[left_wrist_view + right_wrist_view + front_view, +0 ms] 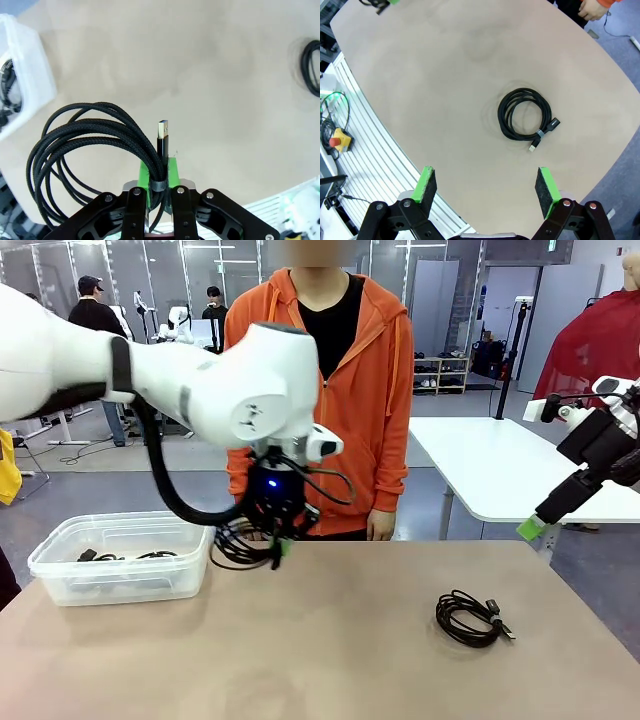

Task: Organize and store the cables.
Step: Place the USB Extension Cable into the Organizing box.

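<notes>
White arm (215,390), black hose (160,480), green-padded black left hand (159,172).

The black left gripper (159,172) wears bright green pads (144,174). Between them is a black braided coiled cable (85,145) with a woven pattern and a silver plug tip (the band round it is grey). Beyond the fingers spreads a plain pale tan tabletop (210,75), and off to one side is a translucent white plastic bin (30,75). Ahead of the black, green-padded right gripper (486,192) is a second black coiled cable (525,114). The person's hooded jacket (375,370) is orange over black.
</notes>
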Robot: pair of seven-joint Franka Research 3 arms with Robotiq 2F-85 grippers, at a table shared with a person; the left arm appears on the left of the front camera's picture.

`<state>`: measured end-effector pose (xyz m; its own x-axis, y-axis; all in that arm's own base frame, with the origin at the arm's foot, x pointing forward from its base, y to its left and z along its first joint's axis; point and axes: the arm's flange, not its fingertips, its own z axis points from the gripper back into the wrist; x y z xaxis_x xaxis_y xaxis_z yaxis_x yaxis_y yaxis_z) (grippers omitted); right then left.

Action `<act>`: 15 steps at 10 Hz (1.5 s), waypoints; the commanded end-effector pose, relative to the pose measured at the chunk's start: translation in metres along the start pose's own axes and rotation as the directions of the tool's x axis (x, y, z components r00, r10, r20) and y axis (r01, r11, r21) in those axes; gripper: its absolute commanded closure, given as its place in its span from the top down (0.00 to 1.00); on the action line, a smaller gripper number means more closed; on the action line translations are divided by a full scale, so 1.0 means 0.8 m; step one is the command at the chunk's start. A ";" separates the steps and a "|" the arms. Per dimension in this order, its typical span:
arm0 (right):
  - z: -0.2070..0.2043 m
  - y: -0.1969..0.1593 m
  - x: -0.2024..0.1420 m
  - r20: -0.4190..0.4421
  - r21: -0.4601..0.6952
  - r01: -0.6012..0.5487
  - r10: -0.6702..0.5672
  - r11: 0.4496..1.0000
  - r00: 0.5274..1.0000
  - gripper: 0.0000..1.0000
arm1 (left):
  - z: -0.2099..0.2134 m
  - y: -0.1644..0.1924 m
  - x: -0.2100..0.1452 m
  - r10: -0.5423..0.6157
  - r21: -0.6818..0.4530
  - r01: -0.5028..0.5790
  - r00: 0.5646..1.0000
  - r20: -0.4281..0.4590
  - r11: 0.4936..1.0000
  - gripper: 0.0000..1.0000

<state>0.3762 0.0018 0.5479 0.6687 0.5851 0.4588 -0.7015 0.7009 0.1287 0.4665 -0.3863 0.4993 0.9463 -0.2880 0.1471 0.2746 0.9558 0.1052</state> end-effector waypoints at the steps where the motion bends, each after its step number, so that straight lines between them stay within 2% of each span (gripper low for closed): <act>1: -0.001 0.001 0.001 0.005 -0.001 0.021 -0.021 1.000 1.000 1.00 | 0.016 0.069 -0.033 -0.060 -0.002 0.061 0.998 0.009 0.998 0.16; 2: -0.001 0.001 0.001 0.005 -0.001 0.021 -0.021 1.000 1.000 1.00 | 0.016 0.111 -0.042 -0.070 0.020 0.069 0.997 0.031 0.997 0.16; 4: -0.001 0.001 0.001 0.005 -0.001 0.021 -0.021 1.000 1.000 1.00 | 0.012 0.195 -0.058 -0.172 0.094 0.165 0.983 0.068 0.982 0.16; 5: -0.001 0.001 0.001 0.005 -0.001 0.021 -0.021 1.000 1.000 1.00 | 0.014 0.237 -0.061 -0.181 0.081 0.173 0.978 0.101 0.982 0.16; 7: -0.001 0.001 0.001 0.005 -0.001 0.021 -0.021 1.000 1.000 1.00 | 0.013 0.311 -0.058 -0.124 0.050 0.118 0.982 0.143 0.992 0.16; 9: -0.001 0.001 0.001 0.005 -0.001 0.021 -0.021 1.000 1.000 1.00 | 0.005 0.367 -0.040 -0.062 0.016 0.061 0.990 0.128 0.998 0.16; 12: -0.001 0.001 0.001 0.005 -0.001 0.021 -0.021 1.000 1.000 1.00 | -0.015 0.419 -0.001 -0.023 -0.059 0.031 0.990 0.137 0.998 0.16; 15: -0.001 0.001 0.001 0.005 -0.001 0.021 -0.021 1.000 1.000 1.00 | -0.043 0.427 0.048 0.019 -0.105 -0.008 0.993 0.113 0.994 0.16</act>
<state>0.3762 0.0016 0.5480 0.6689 0.5848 0.4589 -0.7012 0.7013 0.1285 0.5850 -0.0675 0.5042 0.9270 -0.2711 0.2591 0.2721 0.9617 0.0328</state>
